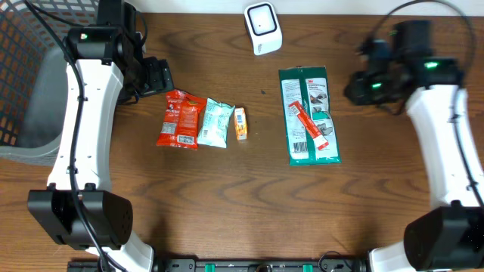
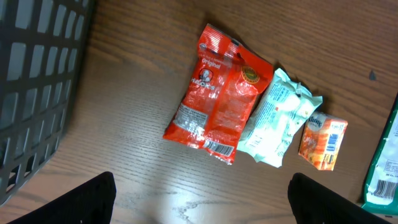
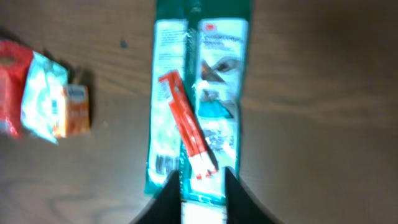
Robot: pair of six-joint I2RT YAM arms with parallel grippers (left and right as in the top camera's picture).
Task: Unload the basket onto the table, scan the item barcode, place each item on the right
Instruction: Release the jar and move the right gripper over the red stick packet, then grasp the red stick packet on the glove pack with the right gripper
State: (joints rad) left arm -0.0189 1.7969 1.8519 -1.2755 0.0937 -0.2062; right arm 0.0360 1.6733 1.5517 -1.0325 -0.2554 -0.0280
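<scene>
Right now the green package lies flat on the table just left of your right gripper, long axis running away from you; those jaws stand nearly closed, gripping nothing.

Green pkg flat — near scanner

Wood table. Row in the middle: red bag, white packet, orange box, edges touching. Green pack lies flat further right, white scanner at the back, gray basket on the left edge.
</scene>
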